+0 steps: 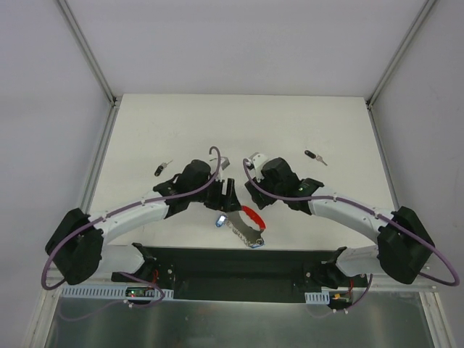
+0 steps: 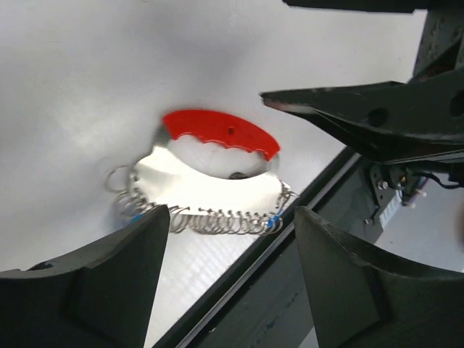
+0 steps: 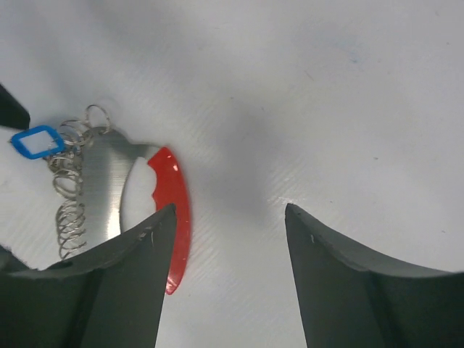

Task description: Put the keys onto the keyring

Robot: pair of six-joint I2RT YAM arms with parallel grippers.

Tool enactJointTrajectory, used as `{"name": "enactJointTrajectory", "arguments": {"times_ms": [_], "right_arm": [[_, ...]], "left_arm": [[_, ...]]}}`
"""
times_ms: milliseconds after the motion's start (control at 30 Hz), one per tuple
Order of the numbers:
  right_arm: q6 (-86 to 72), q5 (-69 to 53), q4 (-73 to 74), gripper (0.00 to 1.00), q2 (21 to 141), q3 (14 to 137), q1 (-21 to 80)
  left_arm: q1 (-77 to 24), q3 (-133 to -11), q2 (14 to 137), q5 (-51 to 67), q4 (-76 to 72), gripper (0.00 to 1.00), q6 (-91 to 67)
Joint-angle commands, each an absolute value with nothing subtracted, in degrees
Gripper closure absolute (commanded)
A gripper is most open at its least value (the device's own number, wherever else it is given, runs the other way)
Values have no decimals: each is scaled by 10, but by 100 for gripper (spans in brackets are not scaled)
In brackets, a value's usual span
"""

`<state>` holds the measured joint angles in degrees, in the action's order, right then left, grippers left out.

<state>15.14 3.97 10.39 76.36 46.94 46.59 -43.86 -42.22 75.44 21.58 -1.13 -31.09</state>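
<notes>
Hovering low over the table (image 1: 290,123), the left gripper (image 2: 230,239) has its fingers (image 2: 94,283) spread apart with nothing between them. The keyring (image 2: 221,134) lies flat just ahead of the tips, centred on the gap, its long axis running crosswise from one finger to the other. The right gripper (image 3: 230,209) is likewise spread and empty. Seen from its fingers, the keyring sits off toward the finger on the left of its own view, partly hidden behind it, with the long axis along the fingers, not across. The blue key (image 3: 38,141) tag touches the far end of the coil of small rings (image 3: 69,210); whether it is threaded I cannot tell. The left arm looks nearer the tag, the right nearer the red band.
</notes>
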Motion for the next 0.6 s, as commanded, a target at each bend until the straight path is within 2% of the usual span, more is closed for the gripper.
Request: {"name": "enactJointTrajectory", "arguments": {"times_ms": [0,200,567], "right_arm": [[161,-51,90,36,771,494,484],[197,-67,132,39,868,571,564],[264,-67,185,39,1005,697,617]], "left_arm": [[-397,-350,649,107,-18,32,-332],[-342,-281,522,48,22,35,-320],[-339,-204,301,-123,78,34,-328]]}}
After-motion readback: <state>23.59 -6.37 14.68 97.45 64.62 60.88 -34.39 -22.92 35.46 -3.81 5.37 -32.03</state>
